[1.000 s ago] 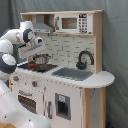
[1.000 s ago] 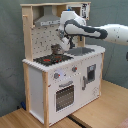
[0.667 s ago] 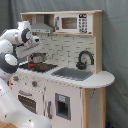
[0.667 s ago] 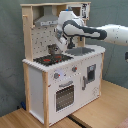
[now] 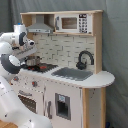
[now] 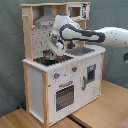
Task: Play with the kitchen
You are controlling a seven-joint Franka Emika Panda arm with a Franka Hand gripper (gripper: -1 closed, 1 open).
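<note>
The kitchen [image 5: 70, 75] stands before me on a wooden floor [image 6: 105, 107], against a dark grey curtain [image 5: 116, 45]. In the first exterior view it fills the middle of the scene; in the second exterior view it sits at the left and centre, with its white front turned toward the camera. It is white with light-wood sides. At the top are a grey hood [image 5: 41, 24] and a small microwave [image 5: 72, 23], and below them the back wall shows a pale tile pattern. In the second exterior view the back wall carries rows of dots.

On the counter, the black hob [image 5: 42, 66] with red rings lies at the first exterior view's left, and a small metal pot [image 6: 48, 54] stands on it. To the right of the hob in that view is the grey sink [image 5: 74, 73], with a black curved tap [image 5: 85, 60] at its far right edge. On the front are red knobs [image 6: 74, 69], an oven door [image 6: 64, 95] with a window, and a narrower door with a dark panel [image 6: 91, 73].

My gripper [image 6: 56, 46] hangs over the hob, just above and beside the pot. Its fingers are closed, but I cannot tell whether they touch the pot. My white arm [image 6: 100, 36] reaches in from the second exterior view's right, across the sink side of the counter.
</note>
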